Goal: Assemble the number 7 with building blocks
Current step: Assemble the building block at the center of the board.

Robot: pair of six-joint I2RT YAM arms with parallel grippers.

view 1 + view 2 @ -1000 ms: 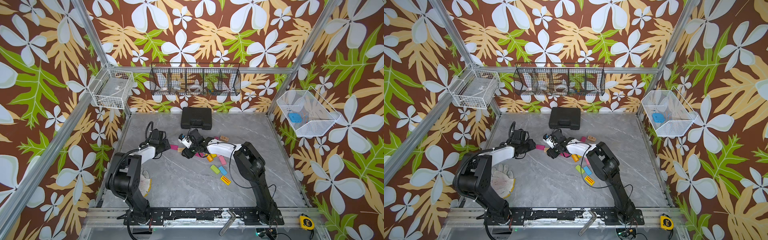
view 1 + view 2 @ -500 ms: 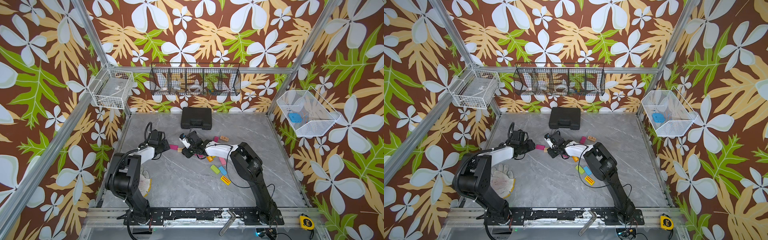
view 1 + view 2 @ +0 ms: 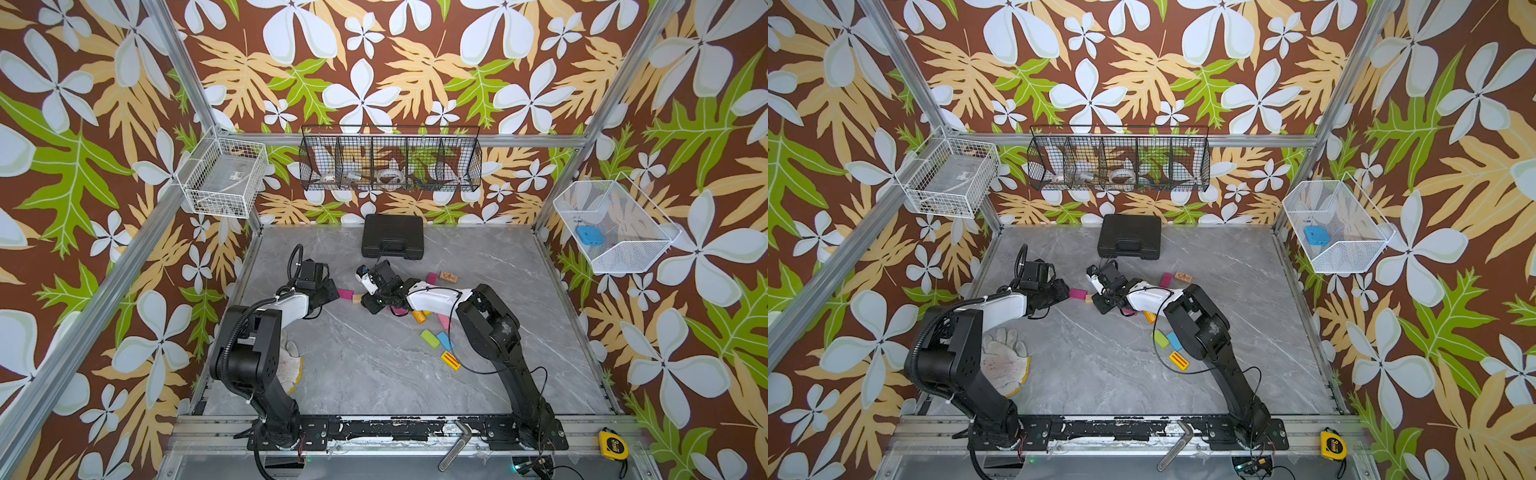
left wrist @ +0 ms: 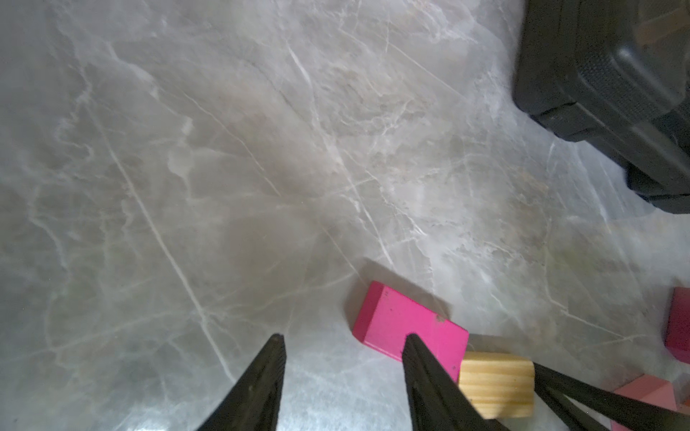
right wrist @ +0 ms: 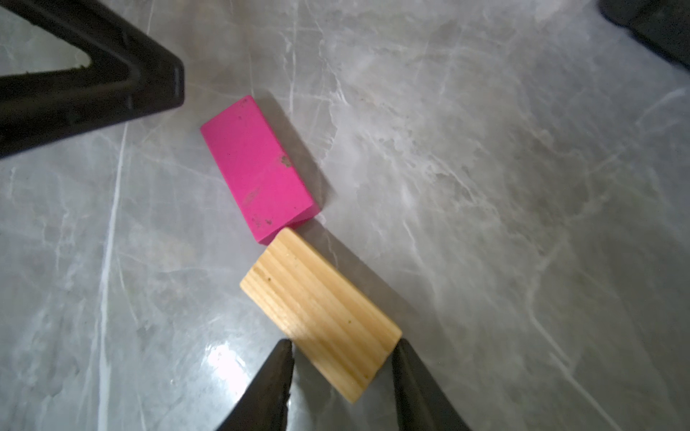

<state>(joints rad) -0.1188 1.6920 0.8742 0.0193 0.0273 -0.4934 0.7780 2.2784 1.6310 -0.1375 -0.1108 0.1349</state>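
Observation:
A magenta block and a plain wood block lie end to end on the grey table, seen in both top views. My right gripper is shut on the near end of the wood block, which sits skewed between its tips. My left gripper stands open just left of the magenta block, with only bare table between its fingers. More building blocks lie under and right of the right arm: orange, green, blue and a yellow red-striped one.
A black case stands at the back of the table. Another magenta block and a printed wood block lie behind the right arm. A work glove lies by the left arm's base. Wire baskets hang on the walls.
My right gripper has slid left to the wood block and its jaws have closed in on it. The left arm has not moved.

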